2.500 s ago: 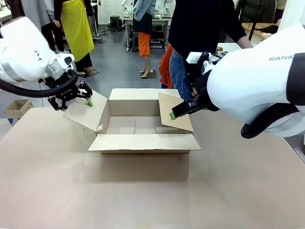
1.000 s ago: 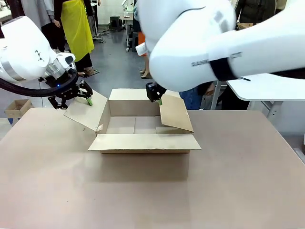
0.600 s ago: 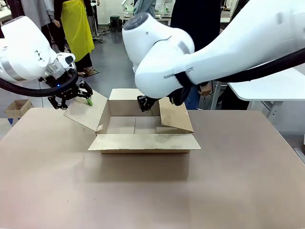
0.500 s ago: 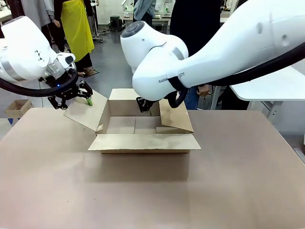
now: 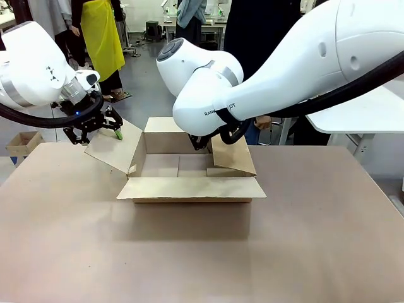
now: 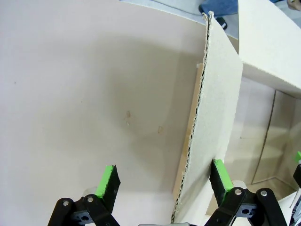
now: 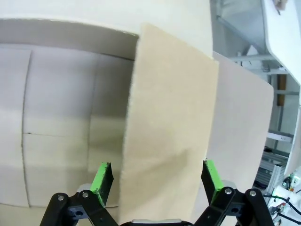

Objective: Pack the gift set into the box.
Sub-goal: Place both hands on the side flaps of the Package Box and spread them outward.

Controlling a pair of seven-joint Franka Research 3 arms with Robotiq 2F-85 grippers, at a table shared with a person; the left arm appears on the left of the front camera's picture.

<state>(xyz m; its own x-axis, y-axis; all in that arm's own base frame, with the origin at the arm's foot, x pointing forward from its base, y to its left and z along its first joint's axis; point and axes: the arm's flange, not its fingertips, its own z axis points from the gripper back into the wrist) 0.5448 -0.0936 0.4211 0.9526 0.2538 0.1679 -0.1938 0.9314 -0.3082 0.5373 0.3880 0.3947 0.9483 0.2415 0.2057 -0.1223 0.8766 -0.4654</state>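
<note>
The box (image 5: 189, 188), a brown cardboard carton, stands open in the middle of the table with three flaps spread and the right flap leaning inward over the opening. My left gripper (image 5: 104, 134) is open astride the raised left flap (image 5: 117, 148); in the left wrist view that flap (image 6: 214, 108) runs edge-on between the green pads (image 6: 220, 173) of my left gripper (image 6: 164, 175). My right gripper (image 5: 201, 144) sits at the top of the right flap (image 5: 232, 150), largely hidden by its own arm. In the right wrist view my right gripper (image 7: 156, 180) is open around this flap (image 7: 167, 132). The gift set is out of view.
A person stands behind the box at the far side, a hand (image 5: 262, 121) showing past my right arm. A tiny brown carton (image 5: 24, 142) sits off the table at far left. A white table (image 5: 360, 113) lies at right. The brown tabletop (image 5: 189, 252) in front is bare.
My right arm has swung from the right side across to the box, and its gripper has come to straddle the right flap. My left gripper has stayed on the left flap.
</note>
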